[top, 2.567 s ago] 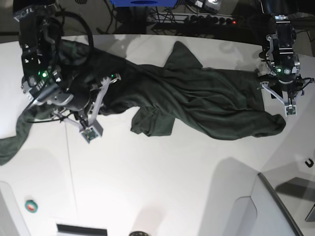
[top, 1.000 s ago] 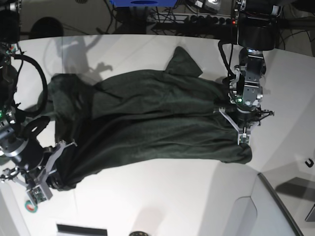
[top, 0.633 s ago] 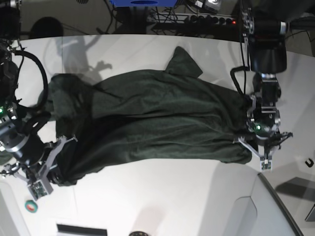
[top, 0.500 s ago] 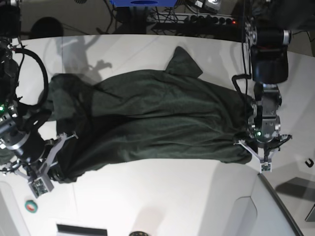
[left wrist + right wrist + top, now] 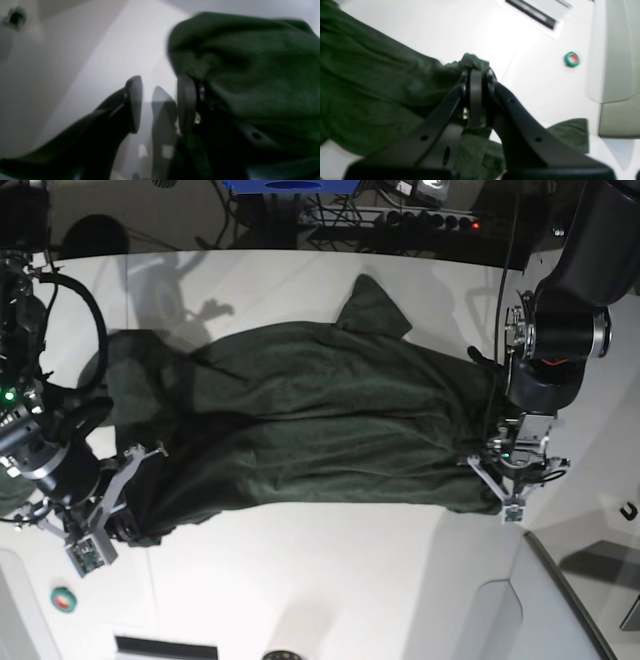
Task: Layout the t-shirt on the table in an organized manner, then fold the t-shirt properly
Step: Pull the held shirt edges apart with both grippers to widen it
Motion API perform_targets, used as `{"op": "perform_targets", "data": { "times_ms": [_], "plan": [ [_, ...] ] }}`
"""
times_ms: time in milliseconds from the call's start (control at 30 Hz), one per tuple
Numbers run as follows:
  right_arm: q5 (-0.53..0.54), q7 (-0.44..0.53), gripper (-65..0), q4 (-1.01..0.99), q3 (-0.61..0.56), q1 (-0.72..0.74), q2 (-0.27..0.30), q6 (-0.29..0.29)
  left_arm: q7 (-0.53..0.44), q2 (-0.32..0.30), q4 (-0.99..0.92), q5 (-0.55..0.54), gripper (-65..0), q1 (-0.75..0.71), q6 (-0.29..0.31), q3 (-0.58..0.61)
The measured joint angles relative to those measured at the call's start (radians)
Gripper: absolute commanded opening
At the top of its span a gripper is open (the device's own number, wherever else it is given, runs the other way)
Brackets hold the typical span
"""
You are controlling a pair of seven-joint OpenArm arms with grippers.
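I see the t-shirt (image 5: 300, 430) stretched left-to-right across the table (image 5: 330, 580): right gripper (image 5: 476, 75) pinches its lower-left corner; left gripper (image 5: 158, 103), fingers apart and empty, beside the lower-right edge.

The table (image 5: 330, 580) is viewed from overhead by the base camera; each wrist camera is aimed closely along its gripper, the t-shirt (image 5: 300, 430) being shared.

t-shirt (image 5: 300, 430): spread, rumpled | table (image 5: 330, 580): white | arms at both ends
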State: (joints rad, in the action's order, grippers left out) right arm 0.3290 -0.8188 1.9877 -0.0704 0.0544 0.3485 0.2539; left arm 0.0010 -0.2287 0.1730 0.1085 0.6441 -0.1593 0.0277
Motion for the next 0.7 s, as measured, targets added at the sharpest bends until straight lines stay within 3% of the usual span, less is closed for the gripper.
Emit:
{"op": "perform_targets", "data": {
  "times_ms": [100, 167, 333, 500, 600, 700],
  "plan": [
    [-0.007, 0.0, -64.8, 0.0, 0.0, 0.0, -0.002, 0.0, -0.008, 0.002, -0.014, 0.0, -49.0, 0.004, -0.002, 0.047],
    [-0.011, 0.0, -64.8, 0.0, 0.0, 0.0, -0.002, 0.0, -0.005, 0.008, -0.014, 0.015, -64.5, -0.002, -0.001, 0.06],
    [-0.01, 0.0, -64.8, 0.0, 0.003, 0.0, -0.002, 0.0, -0.071, 0.003, 0.0, 0.019, -65.0, -0.059, -0.024, 0.062],
    [-0.013, 0.0, -64.8, 0.0, 0.003, 0.0, -0.002, 0.0, -0.038, -0.041, 0.144, 0.015, -65.0, -0.171, -0.031, 0.058],
    [-0.009, 0.0, -64.8, 0.0, 0.005, -0.001, -0.002, 0.0, 0.122, -0.086, 0.356, 0.015, -65.0, -0.294, -0.027, 0.056],
    [-0.015, 0.0, -64.8, 0.0, 0.008, -0.001, 0.001, 0.0, 0.211, -0.113, 0.591, 0.016, -65.0, -0.466, -0.024, 0.022]
  ]
}}
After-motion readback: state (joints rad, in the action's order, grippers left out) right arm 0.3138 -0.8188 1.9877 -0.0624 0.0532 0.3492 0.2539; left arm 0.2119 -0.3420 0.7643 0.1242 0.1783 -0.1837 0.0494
